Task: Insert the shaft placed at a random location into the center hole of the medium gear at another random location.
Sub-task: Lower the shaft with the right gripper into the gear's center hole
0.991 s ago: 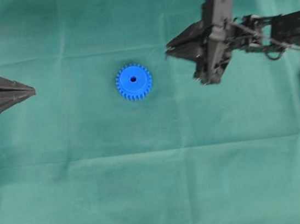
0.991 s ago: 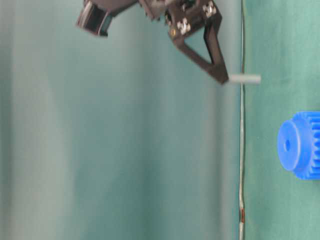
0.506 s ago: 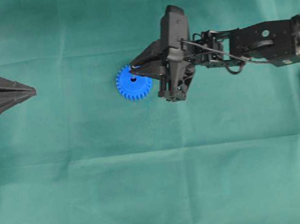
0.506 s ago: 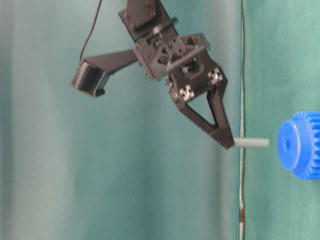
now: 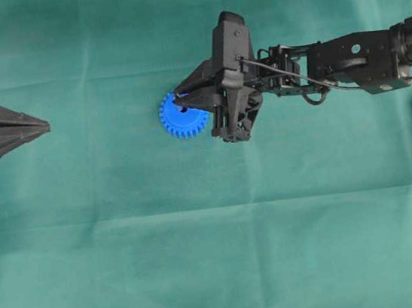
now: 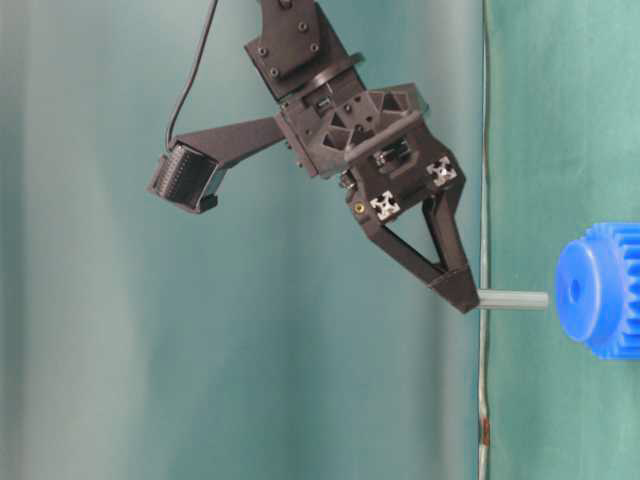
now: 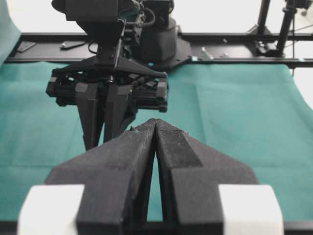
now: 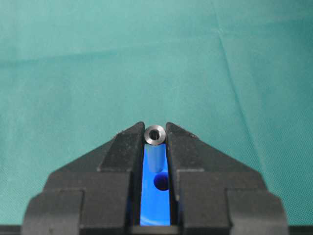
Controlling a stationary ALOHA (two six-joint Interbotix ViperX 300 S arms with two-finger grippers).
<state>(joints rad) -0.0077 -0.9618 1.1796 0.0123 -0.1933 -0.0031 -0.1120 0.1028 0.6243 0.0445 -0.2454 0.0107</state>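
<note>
At the far left edge of the overhead view the left gripper (image 5: 35,128) sits parked high, its two black jaws pressed together on nothing, well apart from the work. Moving right over the green cloth (image 5: 202,238), the medium gear (image 5: 179,119) lies flat a little left of centre, bright blue, its upper right side covered by the other arm. Just right of it, the right gripper (image 5: 181,101) hangs over the gear, jaws clenched on the shaft (image 6: 512,299).

From table level, which is turned on its side, the shaft sticks out of the fingertips toward the gear's face, its free end near the blue surface but not touching. The right wrist view looks down along the pin: its shiny ringed end (image 8: 155,134) sits between the jaw tips, with the center hole (image 8: 161,182) showing dark just below it in the frame.

The shaft looks like a stiff, smooth metal pin, light but likely slippery, so a pinch at its upper end, as here, leaves the lower length free to enter. The gear seems rigid plastic and light, so a skewed push could slide it on the cloth.
</note>
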